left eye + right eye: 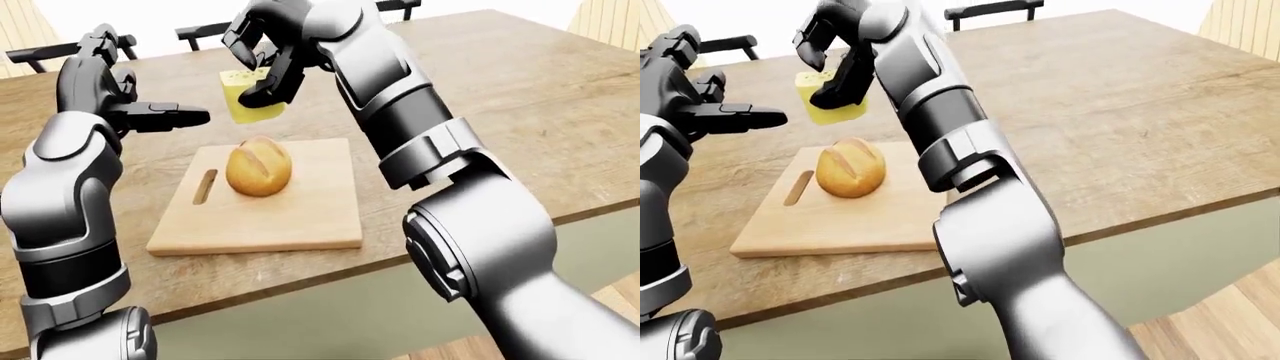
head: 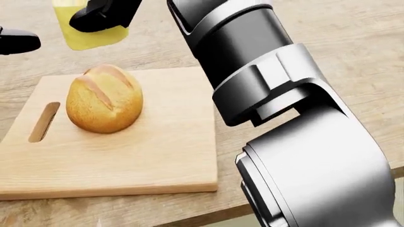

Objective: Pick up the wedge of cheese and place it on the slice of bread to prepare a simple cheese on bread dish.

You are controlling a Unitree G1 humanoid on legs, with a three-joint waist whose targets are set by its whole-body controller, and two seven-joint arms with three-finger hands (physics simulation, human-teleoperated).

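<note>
A yellow wedge of cheese (image 1: pixel 250 97) hangs in the air above and a little past the bread, held in my right hand (image 1: pixel 262 66), whose fingers close round its top and right side. The bread (image 1: pixel 259 166) is a round golden roll with slashes, resting on a wooden cutting board (image 1: pixel 300 214). My left hand (image 1: pixel 165 116) is to the left of the cheese, fingers stretched out flat towards it, holding nothing. The head view shows the cheese (image 2: pixel 91 28) at its top left, above the roll (image 2: pixel 104 98).
The board lies on a long wooden table (image 1: pixel 520 97) near its lower edge. Dark chairs (image 1: pixel 200 31) stand along the table's upper edge. My right arm (image 1: pixel 400 112) crosses over the board's right side.
</note>
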